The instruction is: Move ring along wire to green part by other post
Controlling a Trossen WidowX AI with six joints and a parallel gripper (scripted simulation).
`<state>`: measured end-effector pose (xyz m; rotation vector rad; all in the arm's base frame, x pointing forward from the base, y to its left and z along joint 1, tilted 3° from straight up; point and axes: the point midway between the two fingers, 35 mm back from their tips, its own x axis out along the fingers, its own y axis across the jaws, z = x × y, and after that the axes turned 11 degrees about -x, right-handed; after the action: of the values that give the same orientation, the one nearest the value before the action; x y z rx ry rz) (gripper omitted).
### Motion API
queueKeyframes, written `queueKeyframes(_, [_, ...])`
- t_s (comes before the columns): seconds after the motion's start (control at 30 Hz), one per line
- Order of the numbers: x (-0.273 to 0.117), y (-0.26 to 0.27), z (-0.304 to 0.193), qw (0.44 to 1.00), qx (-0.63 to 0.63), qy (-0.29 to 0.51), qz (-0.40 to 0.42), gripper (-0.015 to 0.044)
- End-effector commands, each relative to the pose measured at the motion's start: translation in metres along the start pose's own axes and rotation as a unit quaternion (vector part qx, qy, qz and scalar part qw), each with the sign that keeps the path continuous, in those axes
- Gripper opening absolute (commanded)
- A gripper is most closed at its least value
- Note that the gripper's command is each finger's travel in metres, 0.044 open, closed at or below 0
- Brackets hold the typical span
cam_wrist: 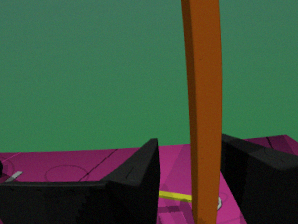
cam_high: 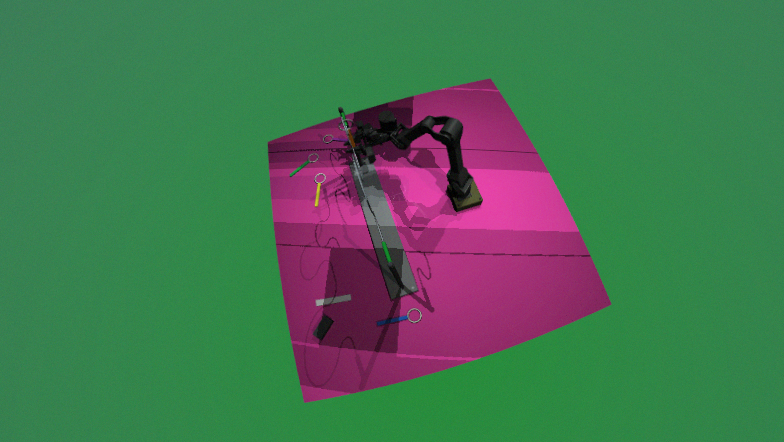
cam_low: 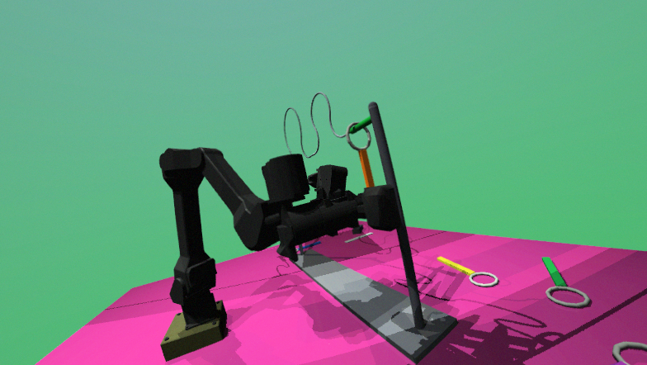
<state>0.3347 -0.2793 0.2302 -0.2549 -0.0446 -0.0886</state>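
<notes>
Fingers [cam_high: 369, 154] [cam_low: 380, 208] apart astride the orange handle [cam_high: 351, 138] [cam_low: 366, 168] [cam_wrist: 206, 110], its ring [cam_high: 339, 126] [cam_low: 369, 141] hanging at the green part [cam_high: 343, 116] [cam_low: 363, 123].

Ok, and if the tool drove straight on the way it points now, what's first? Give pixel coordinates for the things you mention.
The orange handle [cam_high: 351, 138] [cam_low: 366, 168] [cam_wrist: 206, 110], which stands between or just ahead of the fingers; the wrist view leaves the depth unclear.

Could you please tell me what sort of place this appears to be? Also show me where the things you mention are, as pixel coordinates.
Probably a robotics test area: a black arm [cam_high: 454, 150] [cam_low: 186, 213], a curvy wire [cam_low: 311, 113] strung from a post [cam_low: 394, 195], and spare rings with coloured handles lying around.
</notes>
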Motion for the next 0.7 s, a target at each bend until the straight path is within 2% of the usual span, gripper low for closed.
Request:
queueKeyframes(0.0, [0.0006,-0.0010,-0.0011,1.000,-0.002,0.001,-0.002,0.0160])
queueKeyframes(0.57, [0.0006,-0.0010,-0.0011,1.000,-0.002,0.001,-0.002,0.0160])
queueKeyframes(0.67, [0.0003,-0.0002,-0.0004,1.000,0.000,0.000,0.000,0.0081])
